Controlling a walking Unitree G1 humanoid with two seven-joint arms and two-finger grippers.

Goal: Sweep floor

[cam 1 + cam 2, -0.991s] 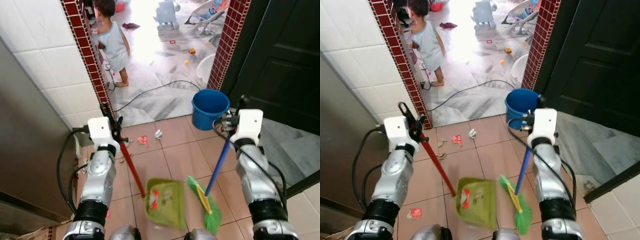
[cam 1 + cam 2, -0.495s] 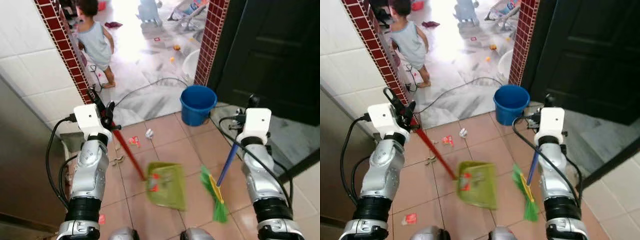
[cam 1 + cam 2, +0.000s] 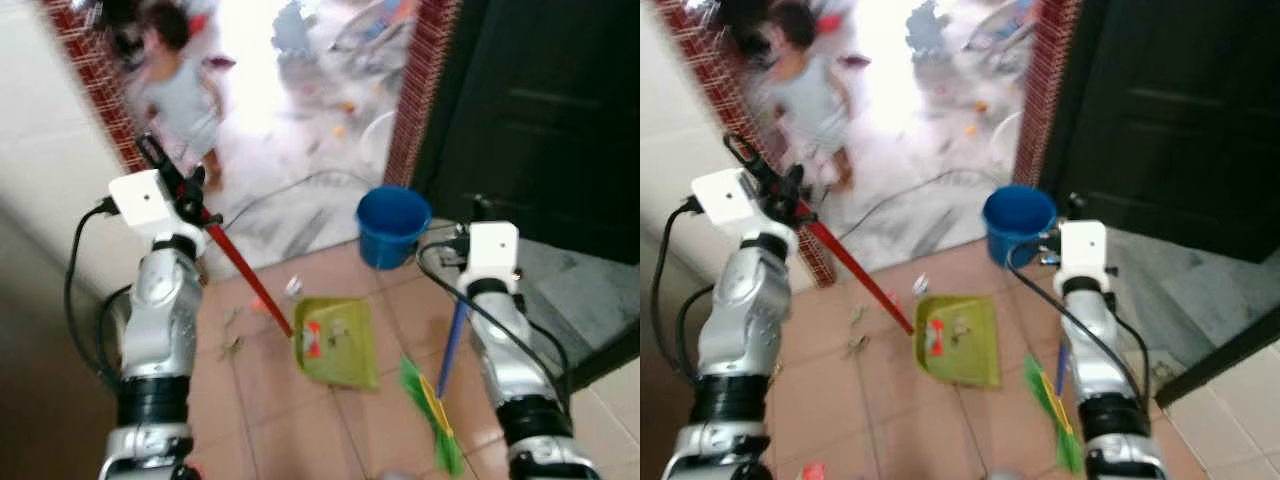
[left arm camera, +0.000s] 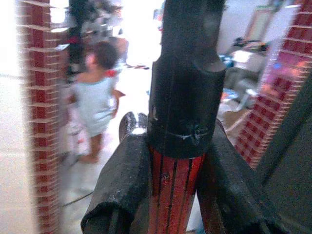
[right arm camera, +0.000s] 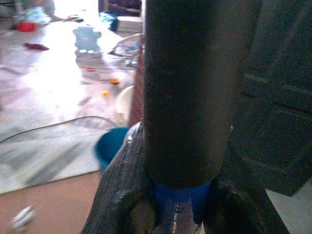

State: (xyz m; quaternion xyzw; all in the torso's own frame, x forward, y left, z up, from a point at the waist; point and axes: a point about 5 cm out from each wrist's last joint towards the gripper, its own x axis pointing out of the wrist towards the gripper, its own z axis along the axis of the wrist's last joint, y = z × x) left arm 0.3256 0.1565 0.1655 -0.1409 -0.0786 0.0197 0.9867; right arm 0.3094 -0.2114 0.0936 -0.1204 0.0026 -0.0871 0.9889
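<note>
My left gripper (image 3: 186, 198) is shut on the red handle (image 3: 245, 275) of a green dustpan (image 3: 340, 345). The pan hangs low over the tan tiles and holds a red and white wrapper (image 3: 312, 337). In the left wrist view the black fingers (image 4: 119, 195) clamp the red handle (image 4: 174, 187) under its black cap. My right gripper (image 3: 463, 252) is shut on the blue handle (image 3: 452, 345) of a broom, whose green bristles (image 3: 432, 418) point down at the floor to the right of the pan. A white paper ball (image 3: 292, 288) and small scraps (image 3: 232, 322) lie left of the pan.
A blue bucket (image 3: 392, 225) stands at the doorway beside a brick pillar (image 3: 412, 95). A person (image 3: 180, 90) stands in the bright room beyond, where a cable (image 3: 290, 195) and toys lie on the floor. A dark door (image 3: 560, 110) is on the right, a white tiled wall on the left.
The whole view has shifted and blurred. My left arm has risen and the dustpan has come forward, nearer the bucket. The broom still hangs to the right of the pan.
</note>
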